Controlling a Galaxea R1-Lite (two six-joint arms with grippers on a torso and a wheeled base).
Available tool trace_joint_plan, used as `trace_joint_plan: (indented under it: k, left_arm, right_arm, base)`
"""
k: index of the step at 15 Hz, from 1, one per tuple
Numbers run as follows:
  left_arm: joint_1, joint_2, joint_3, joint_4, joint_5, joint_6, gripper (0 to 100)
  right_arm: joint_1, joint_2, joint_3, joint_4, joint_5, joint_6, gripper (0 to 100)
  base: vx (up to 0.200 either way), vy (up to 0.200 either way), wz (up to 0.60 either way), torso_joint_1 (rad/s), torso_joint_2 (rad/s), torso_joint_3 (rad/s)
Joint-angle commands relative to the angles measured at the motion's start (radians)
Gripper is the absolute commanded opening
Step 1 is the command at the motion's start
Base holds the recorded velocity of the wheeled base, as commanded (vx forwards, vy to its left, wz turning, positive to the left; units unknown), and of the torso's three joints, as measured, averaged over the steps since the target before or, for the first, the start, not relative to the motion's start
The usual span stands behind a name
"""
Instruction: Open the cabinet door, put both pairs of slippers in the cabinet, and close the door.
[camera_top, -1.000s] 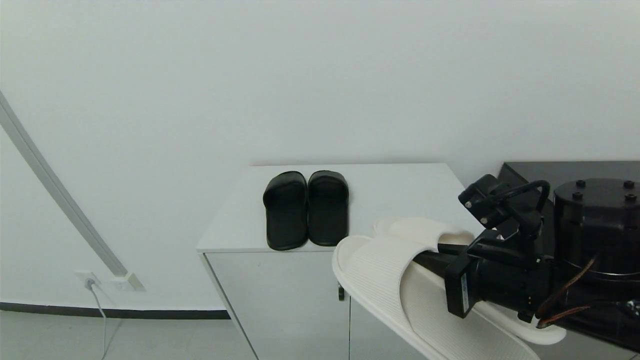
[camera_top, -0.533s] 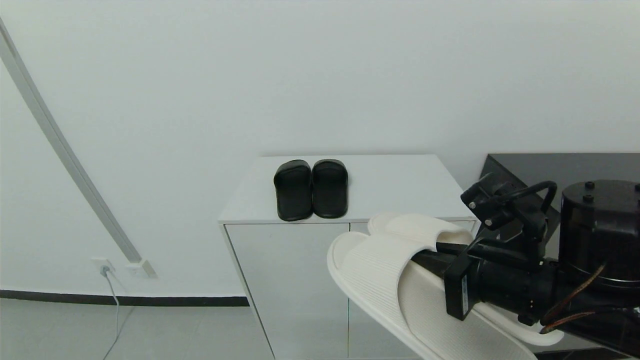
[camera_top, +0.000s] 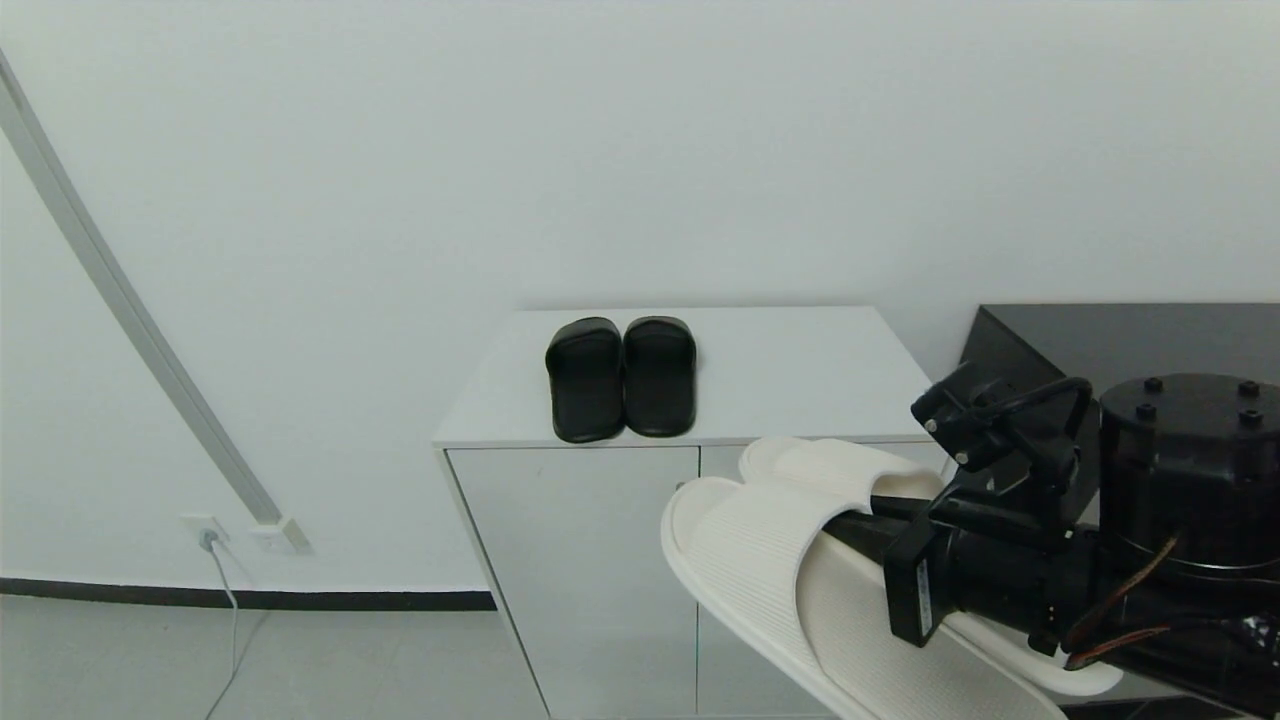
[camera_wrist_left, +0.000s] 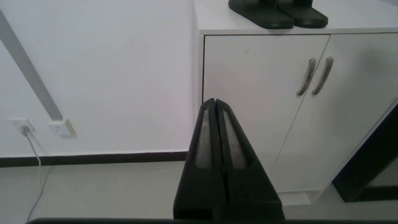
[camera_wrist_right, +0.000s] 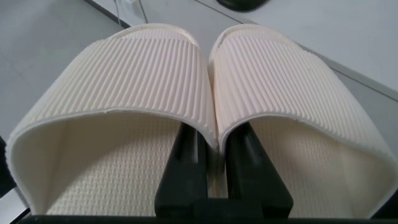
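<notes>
- Head view: a white cabinet (camera_top: 480, 420) stands against a pale wall, and both of its doors are shut
- Black slippers (camera_top: 620, 378) sit side by side on the cabinet top, near its front edge and toward its left half, toes pointing at the wall
- White slippers (camera_top: 770, 550) hang in the air in front of the cabinet's right door, below the level of the top, and touch neither the cabinet nor the black pair
- Right wrist view: the right gripper (camera_wrist_right: 216, 155) has one finger under each ribbed strap, and the adjoining strap sides are pinched between them, so it is clamped on the white slippers
- Left wrist view: the left gripper (camera_wrist_left: 214, 106) has its fingers pressed flat together with nothing between them; it is low, in front of the cabinet's left door and apart from it
- Two slim door handles (camera_wrist_left: 315, 75) stand upright close together where the doors meet
- A dark piece of furniture (camera_top: 1150, 335) stands just to the right of the cabinet
- A wall socket (camera_top: 205, 530) with a cable (camera_top: 228, 600) sits low on the wall to the left, below a slanting grey strip (camera_top: 130, 300)
</notes>
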Motion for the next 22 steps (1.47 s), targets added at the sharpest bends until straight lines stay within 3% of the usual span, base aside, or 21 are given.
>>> trace_joint_plan:
  k: [1,9,19,20,22]
  left_arm:
    - [0.0,0.001,0.0,0.0,0.0,0.0,0]
    - [0.0,0.001,0.0,0.0,0.0,0.0,0]
    - [0.0,0.001,0.0,0.0,-0.002,0.0,0]
    - [0.0,0.001,0.0,0.001,-0.003,0.0,100]
    - [0.0,0.001,0.0,0.001,-0.002,-0.002,100]
  right_arm:
    - [0.0,0.009,0.0,-0.001,0.0,0.0,0]
    - [0.0,0.012,0.009,-0.001,0.002,0.0,0]
    - [0.0,0.017,0.023,-0.012,0.002,0.0,0]
    - [0.0,0.018,0.026,-0.012,0.002,0.0,0]
    - [0.0,0.02,0.026,-0.012,0.002,0.0,0]
  base:
    - [0.0,0.0,0.0,0.0,0.0,0.0]
    - [0.0,0.0,0.0,0.0,0.0,0.0]
    - [0.0,0.0,0.0,-0.206,0.5,0.286]
    - [0.0,0.0,0.0,-0.193,0.52,0.315]
    - [0.0,0.0,0.0,-0.193,0.52,0.322]
